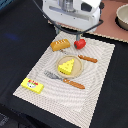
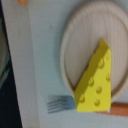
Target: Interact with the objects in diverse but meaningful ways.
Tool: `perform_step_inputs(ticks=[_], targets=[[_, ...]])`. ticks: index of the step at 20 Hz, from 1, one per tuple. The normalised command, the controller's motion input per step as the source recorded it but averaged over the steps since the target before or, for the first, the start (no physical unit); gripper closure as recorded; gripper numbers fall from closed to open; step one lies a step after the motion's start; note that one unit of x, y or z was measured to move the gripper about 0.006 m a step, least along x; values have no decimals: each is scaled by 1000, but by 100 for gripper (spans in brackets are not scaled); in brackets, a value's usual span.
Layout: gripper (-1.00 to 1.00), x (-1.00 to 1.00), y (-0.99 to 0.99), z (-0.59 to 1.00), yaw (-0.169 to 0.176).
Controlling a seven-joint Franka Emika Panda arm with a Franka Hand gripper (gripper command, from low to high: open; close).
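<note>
Cheese wedge [image 2: 96,82] lies flat on wooden plate [image 2: 75,37], mid placemat [image 1: 100,75], fork [image 1: 54,76] just beside; looks a light, stiff, smooth toy, probably slippery; pinch across its long straight sides; gripper above, jaws wide open.

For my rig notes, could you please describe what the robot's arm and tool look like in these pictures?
Only the arm's end shows, in the exterior view: a white, rounded housing with a grey metallic fitting on top and dark cables looping from its sides. The tool beneath is a gripper with two grey fingers, spread wide open.
</note>
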Motion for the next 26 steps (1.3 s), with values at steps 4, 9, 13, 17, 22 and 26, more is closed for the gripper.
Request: perform_step_inputs(ticks=[4,9,13,17,22,26], targets=[[-100,-579,251,-540,-157],[-100,-449,35,-351,-225],[-100,-279,177,-118,-148],[-100,-54,451,1,-101],[-100,-36,431,-79,-65],[-100,-6,154,-189,-18]])
